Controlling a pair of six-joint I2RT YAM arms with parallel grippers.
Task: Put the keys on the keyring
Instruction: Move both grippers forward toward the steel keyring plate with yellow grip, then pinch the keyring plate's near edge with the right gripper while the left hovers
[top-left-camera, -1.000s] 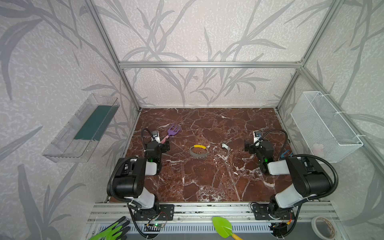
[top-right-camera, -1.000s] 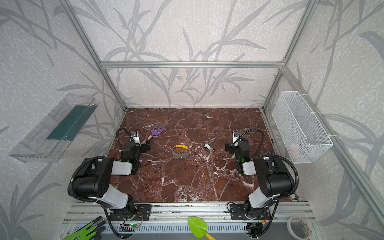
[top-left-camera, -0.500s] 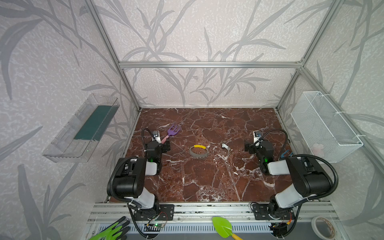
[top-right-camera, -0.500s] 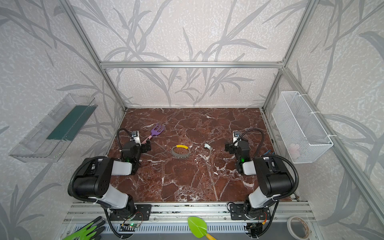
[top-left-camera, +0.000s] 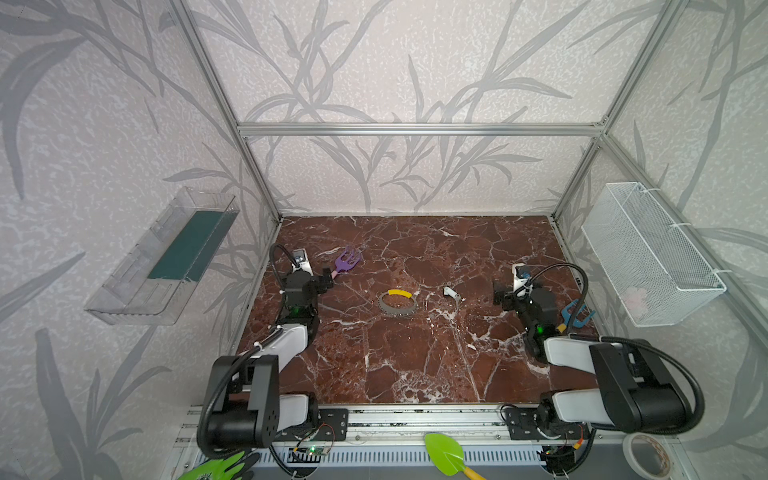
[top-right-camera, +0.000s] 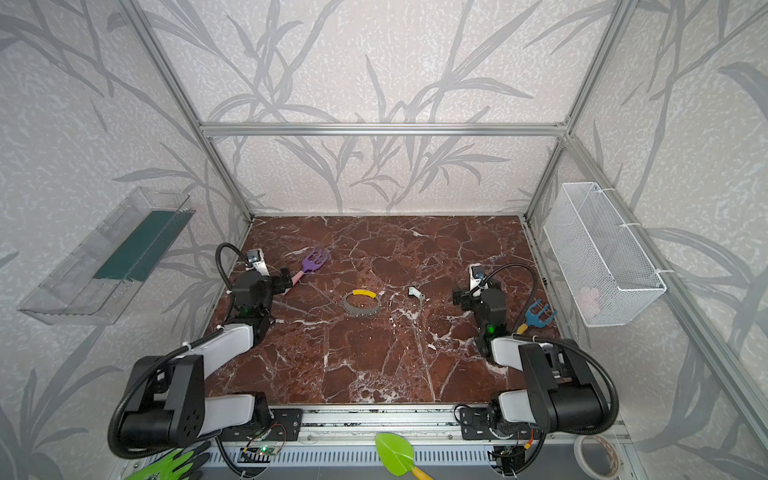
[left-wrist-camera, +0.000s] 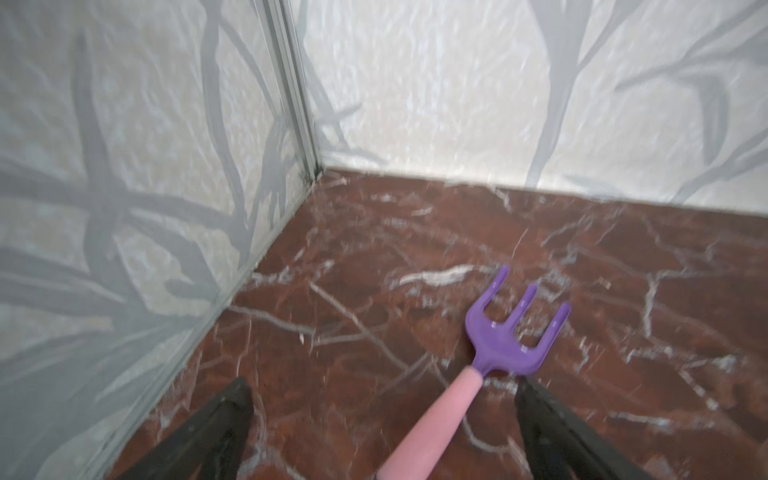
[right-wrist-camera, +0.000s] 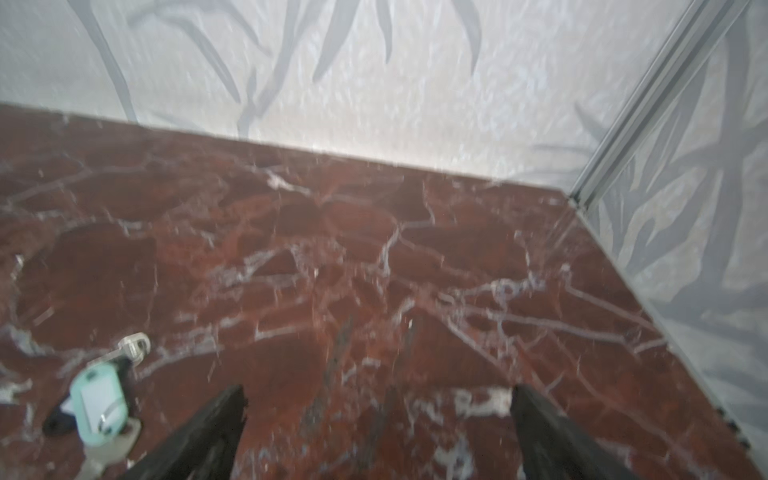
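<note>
Keys (top-left-camera: 452, 293): small silvery bunch with a pale teal tag, lying loose on the bench (top-left-camera: 415, 365), a little toward the right edge from its middle.

Keyring (top-left-camera: 397, 314): grey notched hoop with a yellow sleeve, flat at mid-bench. It is near the keys but apart from them, on their left-edge side.

Right pincer (top-left-camera: 498, 293): jaws wide apart, empty, low over the bench. By judgement it is the nearer arm, since the keys lie between it and the keyring.

Left pincer (top-left-camera: 326, 282): jaws spread, holding nothing, near the left edge, well apart from the keys.

Right wrist view: keys (right-wrist-camera: 104, 395) sit outside the jaws, beside one finger, with the long axis roughly toward the back edge. Tag and key heads are legible here but only a speck in both top views.

Left wrist view: the pink handle of a purple rake (left-wrist-camera: 511, 332) lies between the open jaws, clear of both. Neither keys nor keyring appear.
</note>
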